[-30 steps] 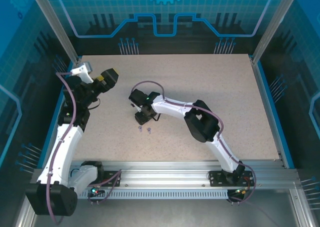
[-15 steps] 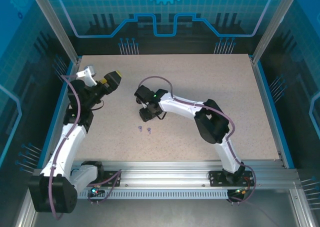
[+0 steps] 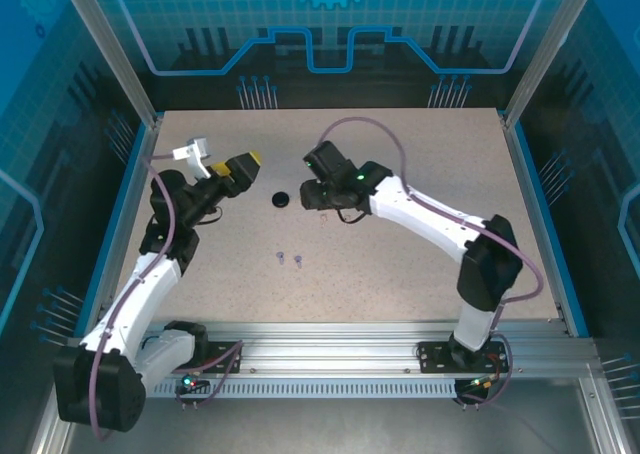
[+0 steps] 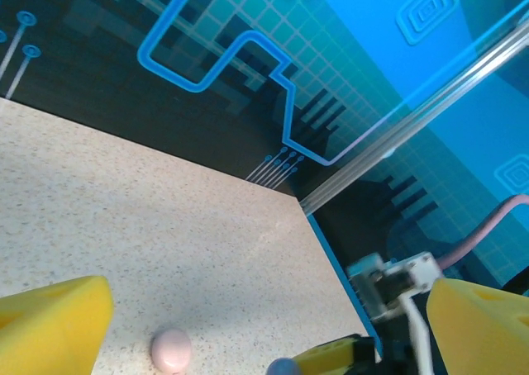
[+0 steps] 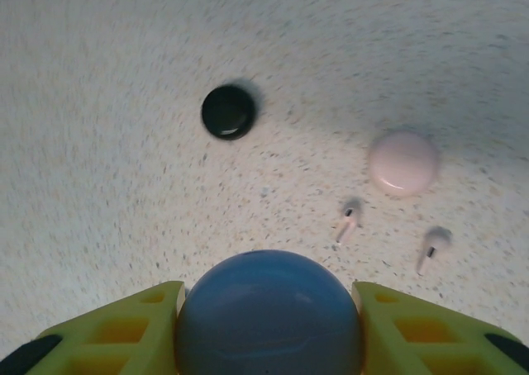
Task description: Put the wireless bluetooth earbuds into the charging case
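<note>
The right claw [image 5: 269,294] is closed partway on a bluish round case [image 5: 269,334], which sits between its two yellow fingers [image 5: 124,325]. On the table [image 5: 99,185], just beyond this case, lie two pale earbuds [image 5: 348,220]. They are apart from the claw and near a pink round case [image 5: 403,162]. A black round case [image 5: 229,111] lies farther ahead, to the left. In the top view, two lilac earbuds [image 3: 281,259] lie nearer to the arm bases than this claw. The left claw [image 3: 246,166] stands wide open and holds nothing.
</note>
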Controlling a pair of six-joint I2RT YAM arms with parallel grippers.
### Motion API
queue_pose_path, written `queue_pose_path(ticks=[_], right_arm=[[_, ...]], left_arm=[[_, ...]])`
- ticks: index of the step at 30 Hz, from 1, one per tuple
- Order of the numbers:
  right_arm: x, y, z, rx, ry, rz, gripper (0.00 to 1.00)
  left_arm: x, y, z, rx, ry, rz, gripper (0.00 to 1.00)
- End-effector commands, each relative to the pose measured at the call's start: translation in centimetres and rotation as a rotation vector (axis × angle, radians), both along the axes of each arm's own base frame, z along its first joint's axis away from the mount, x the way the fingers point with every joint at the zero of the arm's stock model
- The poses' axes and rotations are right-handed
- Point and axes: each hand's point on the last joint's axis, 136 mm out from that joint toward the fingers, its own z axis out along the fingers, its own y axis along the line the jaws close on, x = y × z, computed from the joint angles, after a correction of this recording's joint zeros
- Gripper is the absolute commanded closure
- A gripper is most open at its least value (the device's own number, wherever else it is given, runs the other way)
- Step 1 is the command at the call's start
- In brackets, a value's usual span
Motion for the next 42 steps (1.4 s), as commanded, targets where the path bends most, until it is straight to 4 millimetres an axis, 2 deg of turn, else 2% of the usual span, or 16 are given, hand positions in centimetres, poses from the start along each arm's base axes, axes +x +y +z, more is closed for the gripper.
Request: queue_pose_path(ticks=[1,8,13,22,28,42], right_arm=[[0.7,-2.2,2.1,0.137,-0.01,-0.188,0.58],[0.9,-4.5,4.3,0.337,-0.021,-0.39,0.58],[0.7,-5.6,4.8,0.459,-0.012,-0.541,0.59],[0.0,-6.8,5.0,0.571,-0.036,-0.751,0.6],[0.1,-6.4,5.8,0.6,-0.056,-0.765,0.6],[0.2,-3.8,6.3,0.648,-0.024,-0.702,0.6]], left_arm=[[-0.1,-2.1,0.4,0.011,-0.1,-0.081,0.01],[0.1,-5.9,-3.0,0.007,-0.142,-0.187,0.01],[-0.4,-8.2,-5.2,-0.02,-0.176,-0.255,0.01],[-1.2,-10.9,-6.4,-0.107,-0.227,-0.348,0.02],[-2.0,-13.4,-6.5,-0.091,-0.241,-0.41,0.03],[-2.1,-16.4,-6.6,-0.095,-0.242,-0.465,0.09]])
